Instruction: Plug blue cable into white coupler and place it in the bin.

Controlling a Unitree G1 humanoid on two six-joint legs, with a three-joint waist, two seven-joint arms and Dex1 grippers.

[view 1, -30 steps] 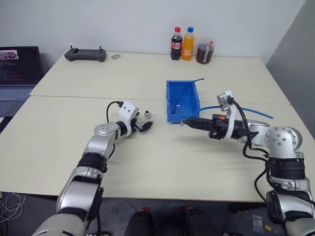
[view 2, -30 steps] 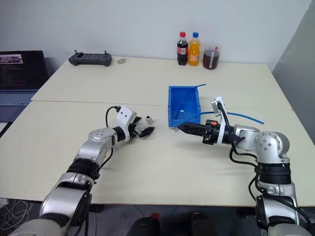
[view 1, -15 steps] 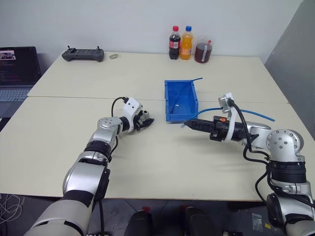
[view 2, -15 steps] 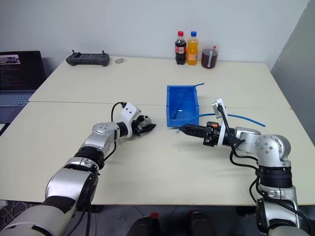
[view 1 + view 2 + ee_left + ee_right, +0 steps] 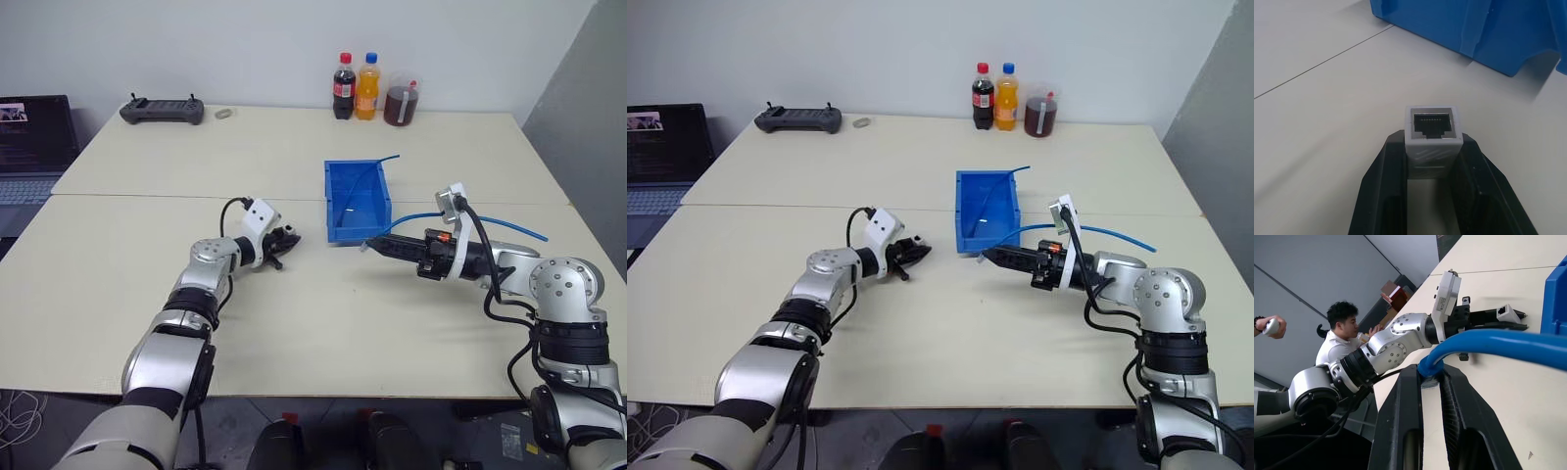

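White coupler [image 5: 1432, 133], dark socket, pinched in left hand [image 5: 1431, 161]

The white coupler [image 5: 1432, 139] is seen as matt moulded plastic with fine diagonal ribbing on its side and a thin metallic lining around its socket, gripped between the left tool's [image 5: 1432, 161] fingers [image 5: 1382, 196] of smooth black plastic with a slight sheen. The blue cable [image 5: 1498, 343] is sheathed in smooth, faintly glossy plastic, and the bin [image 5: 359, 199] is of glossy bright-blue plastic. The surface [image 5: 323, 313] is finished in a smooth, matt cream laminate, lightly speckled close up.
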